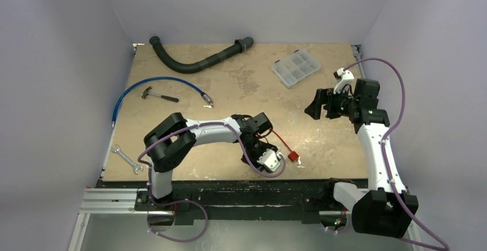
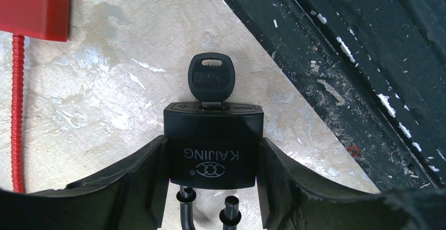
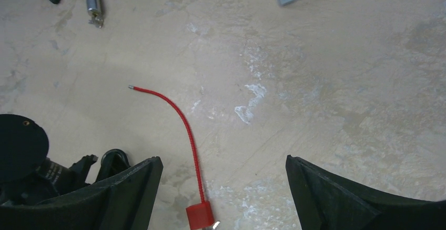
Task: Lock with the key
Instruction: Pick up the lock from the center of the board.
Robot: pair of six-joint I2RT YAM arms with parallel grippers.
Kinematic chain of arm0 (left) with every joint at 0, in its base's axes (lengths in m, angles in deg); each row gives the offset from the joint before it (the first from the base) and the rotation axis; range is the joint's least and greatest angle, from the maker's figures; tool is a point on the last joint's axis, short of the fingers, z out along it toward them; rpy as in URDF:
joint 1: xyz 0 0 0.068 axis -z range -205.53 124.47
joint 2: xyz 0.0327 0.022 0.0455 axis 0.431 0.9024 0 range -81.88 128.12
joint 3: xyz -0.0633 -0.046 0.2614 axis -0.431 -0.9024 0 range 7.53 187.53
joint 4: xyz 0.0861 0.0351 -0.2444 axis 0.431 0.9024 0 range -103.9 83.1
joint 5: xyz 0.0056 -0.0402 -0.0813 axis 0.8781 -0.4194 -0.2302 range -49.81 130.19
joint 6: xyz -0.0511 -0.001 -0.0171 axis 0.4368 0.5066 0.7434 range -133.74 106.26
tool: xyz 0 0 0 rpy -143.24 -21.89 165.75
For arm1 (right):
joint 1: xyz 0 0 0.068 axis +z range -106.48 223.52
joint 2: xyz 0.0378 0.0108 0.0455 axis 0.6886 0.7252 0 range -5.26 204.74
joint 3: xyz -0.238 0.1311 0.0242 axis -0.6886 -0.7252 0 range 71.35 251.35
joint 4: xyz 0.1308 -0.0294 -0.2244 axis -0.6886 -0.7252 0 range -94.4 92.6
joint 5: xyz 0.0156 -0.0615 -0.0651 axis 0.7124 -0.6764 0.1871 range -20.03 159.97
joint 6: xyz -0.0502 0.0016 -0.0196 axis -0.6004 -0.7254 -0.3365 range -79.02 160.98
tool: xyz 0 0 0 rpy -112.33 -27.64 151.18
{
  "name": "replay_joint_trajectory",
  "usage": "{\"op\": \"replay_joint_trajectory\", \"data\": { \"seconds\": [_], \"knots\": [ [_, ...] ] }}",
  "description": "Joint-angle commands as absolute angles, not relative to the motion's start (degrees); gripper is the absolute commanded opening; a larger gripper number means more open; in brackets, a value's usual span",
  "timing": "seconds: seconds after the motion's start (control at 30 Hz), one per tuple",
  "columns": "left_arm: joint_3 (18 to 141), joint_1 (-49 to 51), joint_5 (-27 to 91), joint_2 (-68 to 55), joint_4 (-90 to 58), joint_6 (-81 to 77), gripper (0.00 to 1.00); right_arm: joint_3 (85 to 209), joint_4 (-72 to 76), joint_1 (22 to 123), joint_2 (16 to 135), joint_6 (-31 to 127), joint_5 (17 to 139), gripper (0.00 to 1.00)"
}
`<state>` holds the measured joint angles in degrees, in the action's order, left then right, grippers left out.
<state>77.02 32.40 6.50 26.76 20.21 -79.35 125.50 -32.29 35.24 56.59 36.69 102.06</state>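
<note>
Nearest, the left claw [image 2: 212,153] is clenched on one black padlock [image 2: 213,135]. One key [image 2: 210,77] stands in its keyhole, just past the fingertips. One red cable lock [image 3: 199,214] lies near on the surface [image 3: 315,109]. One clear box [image 1: 296,68] has compartments, contents too small to tell. Right claw [image 3: 223,167] hangs released, grasping nothing.

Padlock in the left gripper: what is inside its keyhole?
A black-headed key sits in the padlock keyhole. Only its head shows; the blade is hidden inside the body. The left gripper clamps the padlock's sides.
</note>
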Motion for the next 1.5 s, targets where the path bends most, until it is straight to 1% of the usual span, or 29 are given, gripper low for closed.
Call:
{"op": "replay_joint_trajectory", "data": {
  "seconds": [0.0, 0.1, 0.2, 0.3, 0.4, 0.5, 0.63, 0.83, 1.07, 1.3, 1.47],
  "knots": [
    [76.9, 32.7, 6.3, 21.4, 21.3, -78.9, 0.32, 126.8, -29.2, 35.0, 53.1, 39.1, 107.6, 0.99],
    [77.5, 32.4, 6.9, 18.3, 21.3, -75.9, 0.2, 125.7, -27.8, 35.0, 51.7, 40.5, 109.9, 0.99],
    [77.4, 31.8, 7.3, 14.5, 20.3, -72.9, 0.16, 124.0, -25.7, 35.1, 51.1, 44.3, 112.6, 0.99],
    [76.9, 31.2, 8.7, 10.1, 18.7, -71.2, 0.14, 123.0, -25.2, 35.1, 51.6, 46.6, 118.2, 0.99],
    [77.3, 30.2, 10.1, 6.6, 17.1, -69.2, 0.13, 122.1, -27.5, 35.3, 53.4, 48.1, 126.5, 0.99],
    [79.8, 28.5, 11.0, 5.6, 16.5, -66.2, 0.11, 121.0, -29.0, 35.3, 54.5, 49.0, 130.4, 0.99],
    [83.9, 26.2, 11.6, 6.1, 15.0, -62.0, 0.11, 118.1, -22.7, 36.9, 53.3, 59.4, 129.1, 0.99],
    [87.8, 25.7, 15.8, 7.6, 10.1, -57.7, 0.1, 115.7, -12.7, 42.9, 54.9, 69.0, 131.6, 0.99],
    [88.7, 25.6, 18.4, 8.5, 3.9, -51.9, 0.1, 113.1, -0.7, 47.7, 56.9, 81.9, 131.6, 0.99],
    [90.1, 25.7, 19.2, 9.7, 2.0, -50.1, 0.09, 113.9, 2.3, 50.8, 59.1, 87.3, 129.4, 0.88],
    [90.3, 25.9, 18.9, 9.7, 0.8, -49.2, 0.09, 113.3, 7.1, 51.7, 60.1, 90.9, 128.3, 0.7]
  ]
}}
